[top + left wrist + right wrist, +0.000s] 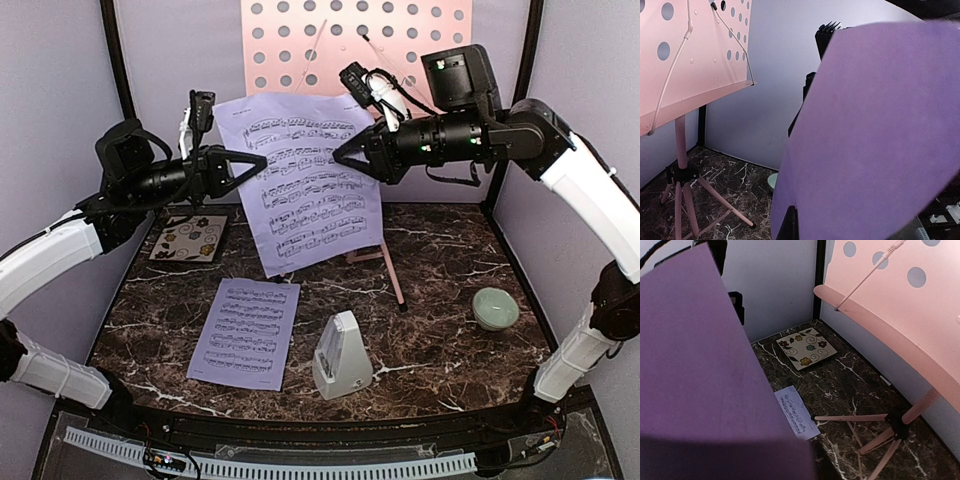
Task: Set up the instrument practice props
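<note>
The pink music stand's perforated desk (355,45) rises at the back centre; its tripod legs (390,265) stand on the table. A lavender sheet-music page (305,180) hangs in the air in front of the stand. My left gripper (255,160) is shut on its left edge and my right gripper (342,155) is closing on its right edge. The page's blank back fills much of the left wrist view (875,135) and of the right wrist view (695,365), hiding most of the fingers. A second page (245,330) lies flat at front left. The grey-white metronome (341,355) stands beside it.
A pale green bowl (495,307) sits at the right. A floral coaster (190,238) lies at the back left, under the left arm. The table top is dark marble (440,250) with grey walls close on three sides.
</note>
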`<action>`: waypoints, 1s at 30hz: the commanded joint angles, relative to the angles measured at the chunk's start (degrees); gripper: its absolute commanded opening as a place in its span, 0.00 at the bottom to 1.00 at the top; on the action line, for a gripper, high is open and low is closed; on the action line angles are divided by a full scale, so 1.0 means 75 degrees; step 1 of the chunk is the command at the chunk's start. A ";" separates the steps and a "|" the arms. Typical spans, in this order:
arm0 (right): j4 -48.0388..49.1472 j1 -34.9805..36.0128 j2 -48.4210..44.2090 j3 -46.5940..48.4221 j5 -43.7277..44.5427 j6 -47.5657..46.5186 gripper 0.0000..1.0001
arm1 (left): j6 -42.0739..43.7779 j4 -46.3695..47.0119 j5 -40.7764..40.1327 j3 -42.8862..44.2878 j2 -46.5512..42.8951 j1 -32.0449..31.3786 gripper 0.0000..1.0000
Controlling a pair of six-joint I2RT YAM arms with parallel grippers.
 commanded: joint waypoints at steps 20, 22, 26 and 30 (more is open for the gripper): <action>0.2238 -0.0912 -0.0850 0.0271 0.0695 -0.0419 0.00 | 0.3125 -0.3010 -0.4833 0.4061 0.1155 -0.1136 0.52; 0.2281 -0.1003 -0.0830 0.0415 0.0778 -0.0381 0.00 | 0.3227 -0.3159 -0.5270 0.4567 0.1409 -0.1228 0.52; 0.2505 -0.1079 -0.0944 0.0390 0.1017 -0.0404 0.00 | 0.3479 -0.3352 -0.5894 0.5043 0.1690 -0.1357 0.52; 0.2458 -0.1088 -0.1123 0.0474 0.1471 -0.0656 0.00 | 0.3618 -0.3322 -0.6587 0.4984 0.1706 -0.1382 0.51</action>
